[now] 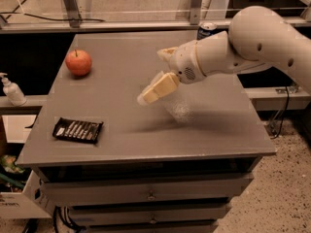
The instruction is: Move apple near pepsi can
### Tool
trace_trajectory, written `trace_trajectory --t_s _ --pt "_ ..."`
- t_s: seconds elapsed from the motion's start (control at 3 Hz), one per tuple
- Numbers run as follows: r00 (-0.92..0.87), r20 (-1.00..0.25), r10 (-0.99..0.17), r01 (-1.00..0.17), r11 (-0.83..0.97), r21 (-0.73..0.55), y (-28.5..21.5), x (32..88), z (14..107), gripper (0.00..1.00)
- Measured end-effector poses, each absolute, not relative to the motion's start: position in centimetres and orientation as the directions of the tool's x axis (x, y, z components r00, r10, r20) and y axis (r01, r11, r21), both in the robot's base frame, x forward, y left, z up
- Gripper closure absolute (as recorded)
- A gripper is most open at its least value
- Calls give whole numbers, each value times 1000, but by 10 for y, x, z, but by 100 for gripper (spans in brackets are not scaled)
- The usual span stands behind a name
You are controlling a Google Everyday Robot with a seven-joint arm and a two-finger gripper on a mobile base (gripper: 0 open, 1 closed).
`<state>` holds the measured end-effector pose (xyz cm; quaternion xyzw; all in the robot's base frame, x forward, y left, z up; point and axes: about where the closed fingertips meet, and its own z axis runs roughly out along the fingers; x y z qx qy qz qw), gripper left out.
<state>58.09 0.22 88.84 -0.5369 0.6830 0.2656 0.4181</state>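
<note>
Nowhere is any writing readable: the can (207, 30), at 1 o'clock on the bench (121, 135), is mostly hidden behind the arm. The apple (78, 62) sits at 10 o'clock and a black wrapper (77, 129) at 8. Over centre, the gripper (152, 76) hangs spread apart, holding nothing.

A robotics lab is suggested by a grey drawer cabinet (146, 193) on a speckled floor (286, 188), loose cables (48, 17), metal framing (70, 4) and a white robot arm (262, 38) whose gripper (152, 76) is held above the cabinet top
</note>
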Motion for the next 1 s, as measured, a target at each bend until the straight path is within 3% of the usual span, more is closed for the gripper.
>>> trace_trajectory --t_s 1.0 --pt "-58 -937 -345 -953 297 -51 135 652 883 0"
